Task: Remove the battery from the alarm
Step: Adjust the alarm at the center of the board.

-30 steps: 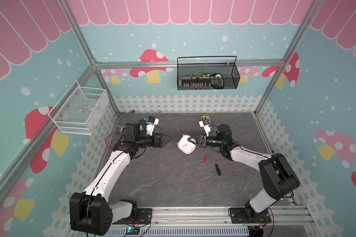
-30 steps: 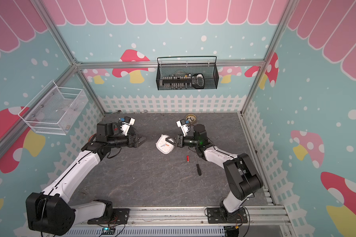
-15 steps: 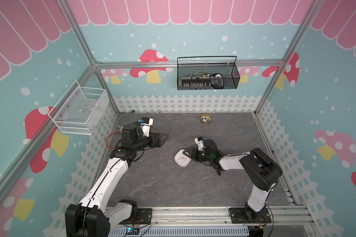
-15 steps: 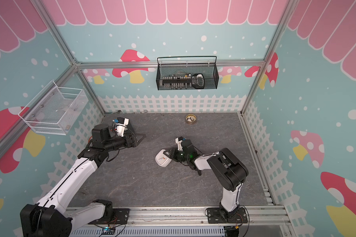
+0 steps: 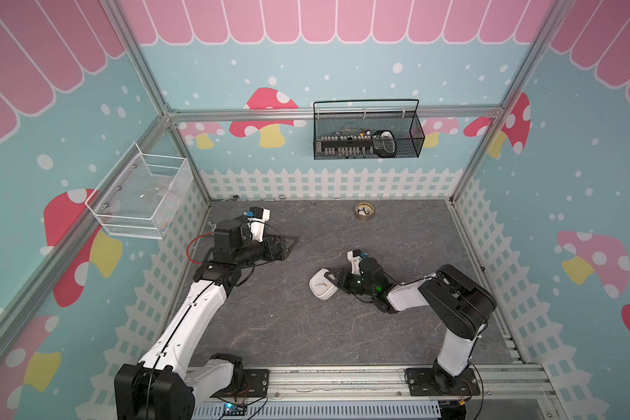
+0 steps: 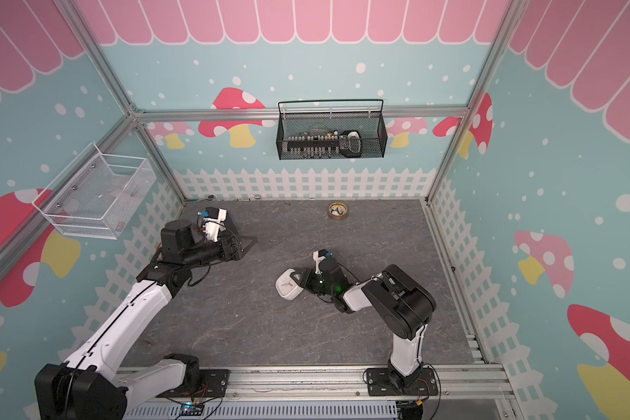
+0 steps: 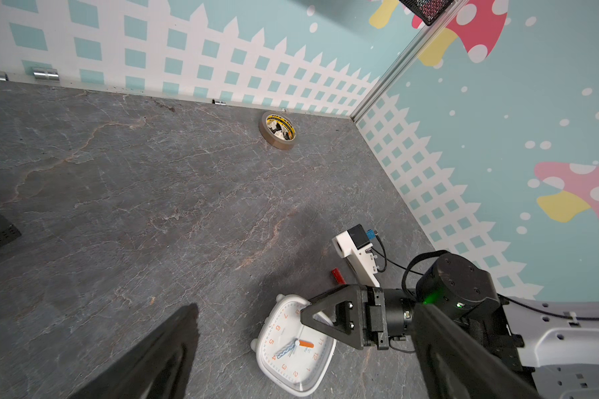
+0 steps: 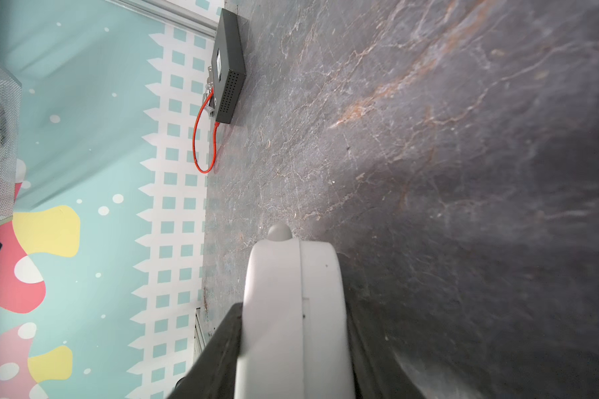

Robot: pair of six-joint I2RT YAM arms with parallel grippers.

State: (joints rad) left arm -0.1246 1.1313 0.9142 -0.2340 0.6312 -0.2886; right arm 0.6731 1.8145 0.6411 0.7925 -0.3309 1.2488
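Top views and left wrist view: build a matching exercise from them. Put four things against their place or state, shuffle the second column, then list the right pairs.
Things:
1. alarm
2. battery
3. left gripper
4. tape roll

Place or state:
A. open, holding nothing
B. lying loose on the table, outside the alarm
C. alone near the table's far edge
D. clamped in the right gripper, dial facing up

Pairs: 1-D, 2-B, 3-A, 4-C.

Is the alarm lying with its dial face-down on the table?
No: in the left wrist view the alarm shows its white dial, with orange numerals and hands, facing upward.
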